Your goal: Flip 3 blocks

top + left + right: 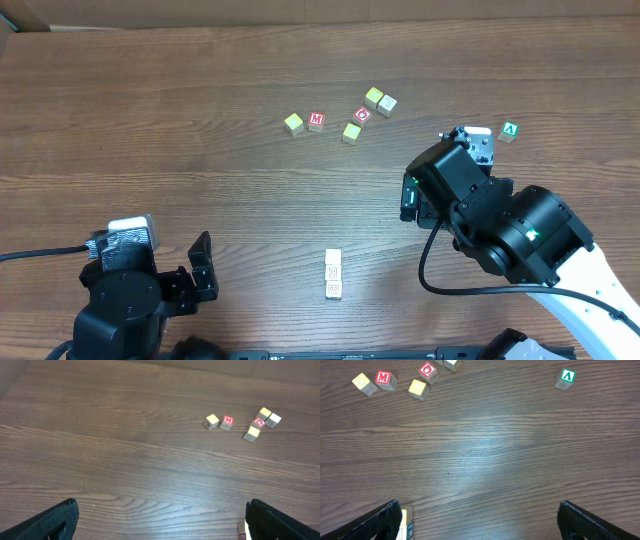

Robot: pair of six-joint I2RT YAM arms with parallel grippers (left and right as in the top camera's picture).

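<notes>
Both jaw pairs stand wide open, empty — left gripper (160, 515) and right gripper (479, 515) alike. Near the middle of the brown wooden table (150, 120), toward its near edge, three small pale wooden cubes (333, 273) lie touching in a short row, long axis running near to far. Their faint red print is unreadable; each wrist view shows only a sliver beside a finger.

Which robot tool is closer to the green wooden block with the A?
Right. The right tool hangs short of the green-faced wooden cube lettered A, which lies ahead and slightly right of it; the left tool is far off to the cube's left.
</notes>
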